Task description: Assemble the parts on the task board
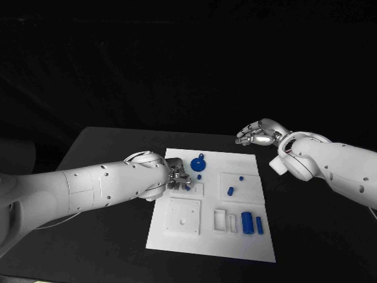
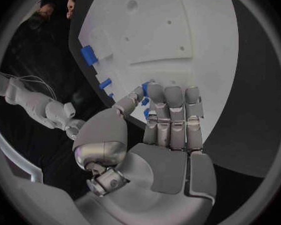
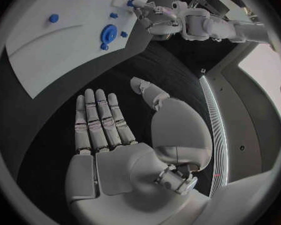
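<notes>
So on the left, the left hand [image 1: 178, 177] is down on the task board [image 1: 240, 242], near its left edge and toward the far end. From the head view, its fingers are bunched over a small blue part [image 1: 189, 184], but the hand covers most of that spot. The left wrist view shows more: the fingers [image 2: 172, 112] are bent and close together, and the thumb leans in toward them, with little blue bits [image 2: 145, 101] right at the tips. I cannot tell if the hand truly holds one or just touches it.

In the middle, the white board lies flat on the black table [image 1: 103, 153]. A round blue part [image 1: 198, 163] sits near its far end. A small blue part [image 1: 230, 191] lies in a square spot more to the right. Two long blue parts [image 1: 252, 223] stand side by side near the right edge.

On the right, the right hand [image 1: 258, 133] hangs off the board, past its far right corner. The head view makes it look curled. The right wrist view shows its fingers [image 3: 100, 120] straight, a little apart, and holding nothing.
</notes>
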